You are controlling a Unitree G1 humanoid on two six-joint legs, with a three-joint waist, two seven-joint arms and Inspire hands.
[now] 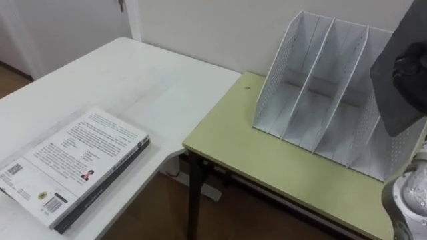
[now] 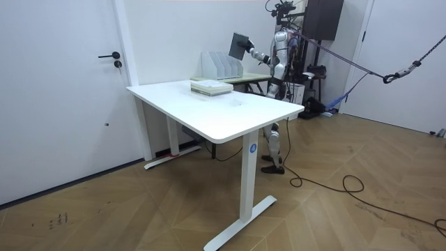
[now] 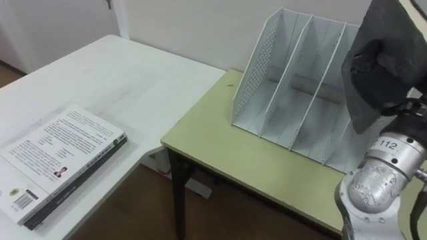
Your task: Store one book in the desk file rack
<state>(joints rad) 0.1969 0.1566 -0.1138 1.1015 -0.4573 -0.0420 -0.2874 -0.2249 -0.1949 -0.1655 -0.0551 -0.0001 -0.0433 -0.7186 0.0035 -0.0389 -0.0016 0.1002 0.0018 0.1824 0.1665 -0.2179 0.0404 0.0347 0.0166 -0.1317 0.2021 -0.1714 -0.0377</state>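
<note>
Green table (image 3: 220, 143): bears white file rack (image 3: 293, 87).
Dark book (image 3: 390, 23): probably stiff, light; slick cover.
Right hand (image 3: 375, 67): fingers clamped mid-book.

A small white label (image 3: 388, 144) reading "112" shows just before the white perforated file rack (image 3: 280, 73); print on the white paperback book (image 3: 57, 157) left of it is illegible.
</note>
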